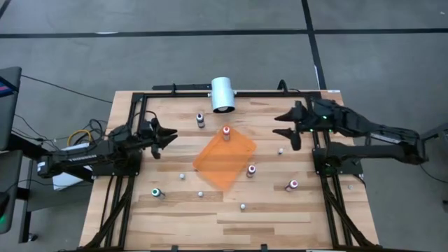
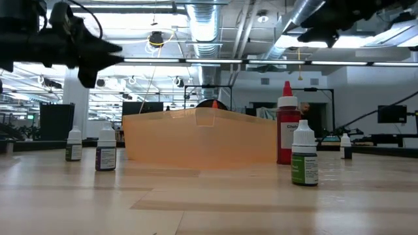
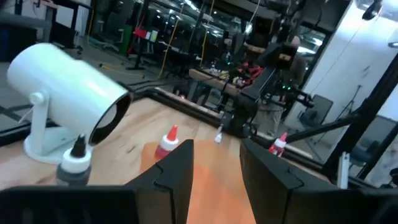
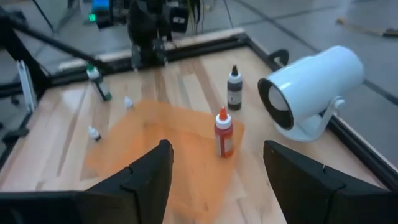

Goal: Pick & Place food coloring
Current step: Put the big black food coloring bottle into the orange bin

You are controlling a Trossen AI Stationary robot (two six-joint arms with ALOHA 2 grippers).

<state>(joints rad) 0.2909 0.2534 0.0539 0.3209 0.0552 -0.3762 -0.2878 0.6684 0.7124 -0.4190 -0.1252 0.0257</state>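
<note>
Overhead, right hand (image 1: 291,124) spread, empty.

Bottles (image 1: 250,170) scattered around orange sheet (image 1: 224,158)

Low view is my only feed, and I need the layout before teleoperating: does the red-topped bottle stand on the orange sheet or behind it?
Observer: On it. From above, the red-topped bottle stands upright on a corner of the orange sheet.
Operator: Is either tool carrying a bottle?
Observer: No. The left tool and the right tool are both open and empty, raised on opposite sides of the sheet.
Operator: Anything on the table I cannot see?
Observer: Yes, a white cylindrical lamp at the table's edge, close to the dark-topped bottle.
</note>
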